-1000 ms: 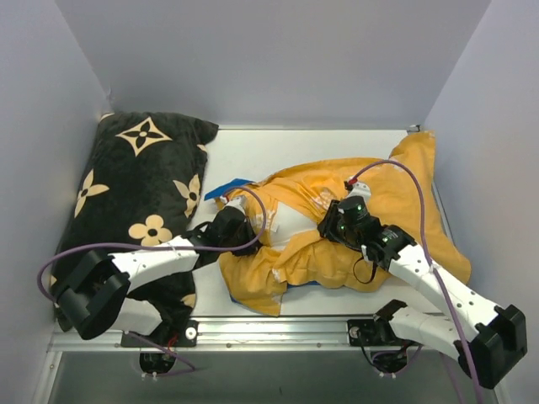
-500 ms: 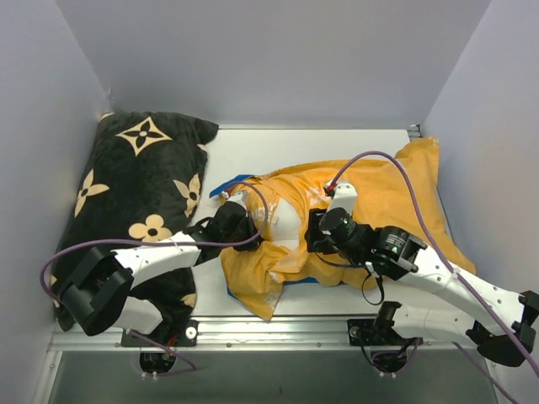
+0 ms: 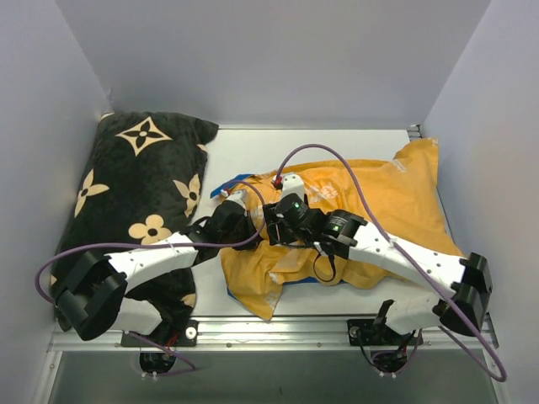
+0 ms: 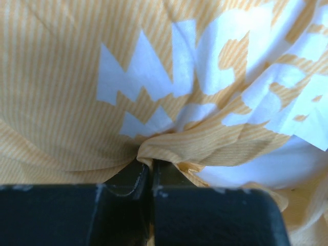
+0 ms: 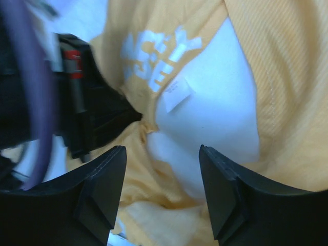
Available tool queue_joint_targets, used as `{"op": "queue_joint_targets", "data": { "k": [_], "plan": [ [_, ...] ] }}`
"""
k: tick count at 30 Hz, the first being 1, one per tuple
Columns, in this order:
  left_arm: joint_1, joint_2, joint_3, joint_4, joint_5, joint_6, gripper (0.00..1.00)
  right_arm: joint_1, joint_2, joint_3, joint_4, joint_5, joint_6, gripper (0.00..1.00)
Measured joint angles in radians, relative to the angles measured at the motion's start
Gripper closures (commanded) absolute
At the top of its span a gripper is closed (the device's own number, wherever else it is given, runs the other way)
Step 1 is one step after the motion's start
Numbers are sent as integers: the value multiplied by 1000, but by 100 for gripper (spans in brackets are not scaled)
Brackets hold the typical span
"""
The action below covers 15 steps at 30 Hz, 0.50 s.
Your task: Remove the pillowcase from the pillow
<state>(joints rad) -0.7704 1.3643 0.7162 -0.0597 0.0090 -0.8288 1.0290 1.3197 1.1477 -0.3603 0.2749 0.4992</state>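
Note:
The pillowcase (image 3: 396, 210) lies right side out, orange-yellow, across the middle and right of the table, with a blue corner (image 3: 233, 184) showing at its far left. My left gripper (image 3: 233, 227) is shut on a bunched fold of the pillowcase (image 4: 169, 146) at its opening; the jaws meet on the cloth. My right gripper (image 3: 274, 224) is open and empty, hovering over the opening right beside the left one. In the right wrist view the white pillow (image 5: 215, 102) bulges out of the pillowcase (image 5: 287, 77) between my open fingers (image 5: 102, 195), with a small tag on it.
A black pillow with tan flower marks (image 3: 143, 185) fills the left side of the table. Grey walls close in on the left, back and right. A metal rail (image 3: 278, 328) runs along the near edge by the arm bases.
My right arm has swung left from the pillowcase's middle to just beside the left gripper, now covering the exposed white pillow. The left gripper has kept its hold and barely moved.

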Motion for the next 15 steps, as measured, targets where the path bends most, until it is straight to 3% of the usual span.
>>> {"op": "queue_joint_targets", "data": {
  "k": [2,6,15],
  "plan": [
    [0,-4,0,-3,0,0,100,-29,49,-26,10,-20,-12,35],
    [2,-15,0,-13,-1,-2,100,-51,96,-30,-3,23,-15,13],
    [6,-85,-2,-50,-9,-1,100,-87,145,-34,0,89,13,9]
  ]
}}
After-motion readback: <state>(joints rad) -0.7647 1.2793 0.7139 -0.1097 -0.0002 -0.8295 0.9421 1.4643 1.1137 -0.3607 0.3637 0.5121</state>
